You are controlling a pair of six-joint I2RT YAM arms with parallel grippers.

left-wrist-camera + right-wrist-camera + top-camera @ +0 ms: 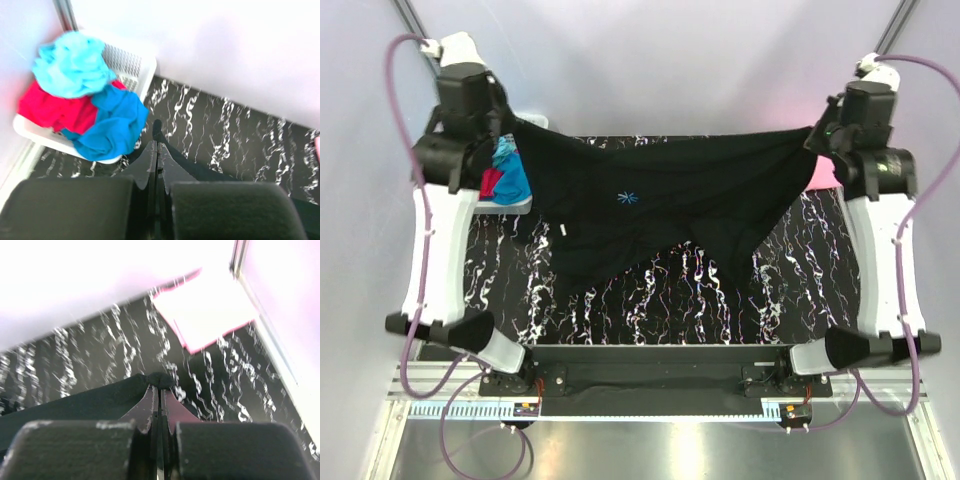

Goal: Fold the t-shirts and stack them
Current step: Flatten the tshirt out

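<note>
The black t-shirt (670, 190), with a small light-blue starburst mark (627, 198), hangs stretched above the table between both arms. My left gripper (510, 132) is shut on its left corner; in the left wrist view the gripper (158, 146) pinches a tip of black cloth (157, 128). My right gripper (817, 135) is shut on the other corner, where black cloth (161, 379) bunches at the gripper (160, 389). A pink t-shirt (202, 312) lies flat at the table's back right. Teal (75, 64), red (52, 111) and blue (114, 125) t-shirts are heaped in the basket.
The white lattice basket (134, 64) stands at the back left corner beside my left arm. The black marbled table top (680, 300) shows below the hanging shirt. Pale walls close in the back and both sides.
</note>
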